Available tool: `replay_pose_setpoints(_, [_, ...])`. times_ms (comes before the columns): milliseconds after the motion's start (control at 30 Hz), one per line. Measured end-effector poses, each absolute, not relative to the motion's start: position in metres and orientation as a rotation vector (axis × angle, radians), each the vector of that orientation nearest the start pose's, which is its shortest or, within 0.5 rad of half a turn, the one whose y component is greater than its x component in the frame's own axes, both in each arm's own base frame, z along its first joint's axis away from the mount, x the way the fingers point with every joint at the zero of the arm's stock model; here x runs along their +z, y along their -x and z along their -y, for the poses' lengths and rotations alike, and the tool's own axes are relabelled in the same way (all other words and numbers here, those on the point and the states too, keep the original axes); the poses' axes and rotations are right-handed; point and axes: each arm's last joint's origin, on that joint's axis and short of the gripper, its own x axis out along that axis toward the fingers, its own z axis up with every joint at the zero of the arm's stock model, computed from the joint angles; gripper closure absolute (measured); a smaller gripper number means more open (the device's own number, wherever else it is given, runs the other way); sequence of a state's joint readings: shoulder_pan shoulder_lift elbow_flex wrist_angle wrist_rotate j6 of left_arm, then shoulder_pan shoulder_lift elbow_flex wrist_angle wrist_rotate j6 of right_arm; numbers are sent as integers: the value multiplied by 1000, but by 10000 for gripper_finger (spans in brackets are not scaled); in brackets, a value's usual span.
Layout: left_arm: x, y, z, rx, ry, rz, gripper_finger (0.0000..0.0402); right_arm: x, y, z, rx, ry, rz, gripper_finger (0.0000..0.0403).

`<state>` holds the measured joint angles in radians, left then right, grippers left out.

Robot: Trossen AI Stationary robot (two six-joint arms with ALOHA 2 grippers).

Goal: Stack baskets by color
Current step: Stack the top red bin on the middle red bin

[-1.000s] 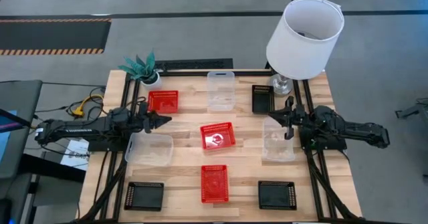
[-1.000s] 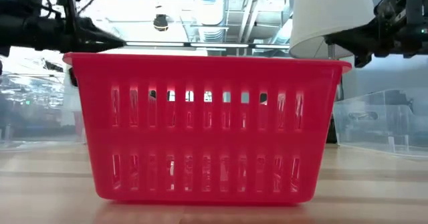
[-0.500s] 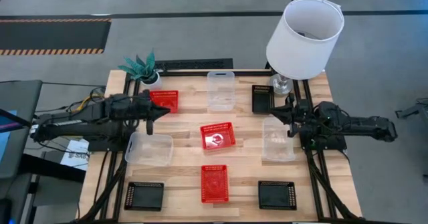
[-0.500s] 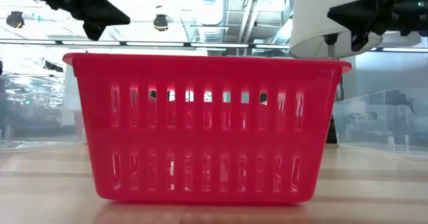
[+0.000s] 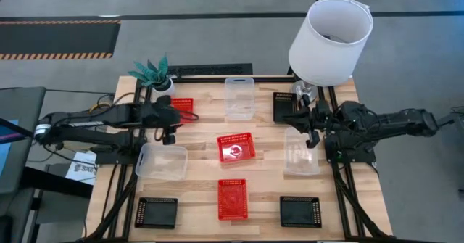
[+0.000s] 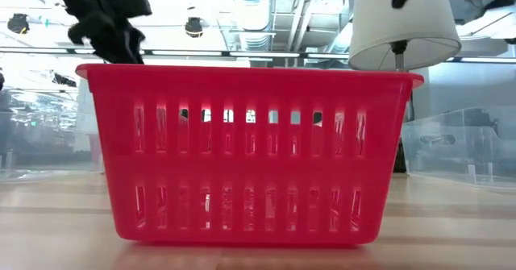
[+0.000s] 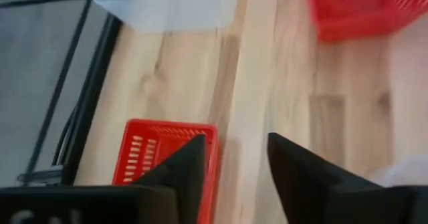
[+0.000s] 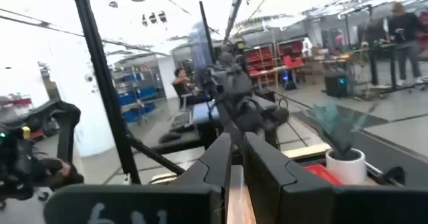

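Left gripper point(image 5: 168, 120) hangs spread over the red basket point(image 5: 181, 107) near the bench's point(image 5: 203, 178) far-left corner, gripping nothing. Right gripper point(image 5: 296, 118): jaws slightly open.

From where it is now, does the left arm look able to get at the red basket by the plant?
Probably yes. The left pincer hangs with its jaws apart right over the rim of that red basket, and nothing lies between them.

Red, clear, black mesh baskets point(image 5: 236, 147)
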<state>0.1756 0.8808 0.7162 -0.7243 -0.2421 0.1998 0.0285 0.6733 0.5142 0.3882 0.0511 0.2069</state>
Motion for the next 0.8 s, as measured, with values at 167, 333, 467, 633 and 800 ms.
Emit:
replay_pose_setpoints(167, [228, -178, -48, 273, -248, -1100, 187, 309, -179, -6, -1, -215, 76, 330])
replay_pose_setpoints(333, [207, -190, -67, 264, -245, -1230, 174, 299, -197, -10, 3, -211, -35, 288])
replay_pose_setpoints(467, [194, -196, -84, 298, -193, -1258, 177, 294, -204, -10, -2, -208, -68, 243])
replay_pose_setpoints(633, [177, -199, -99, 290, -120, -1324, 191, 288, -208, -9, -14, -203, -103, 204])
replay_pose_setpoints(800, [165, -202, -101, 230, -67, -1359, 213, 285, -208, -9, -17, -198, -133, 196])
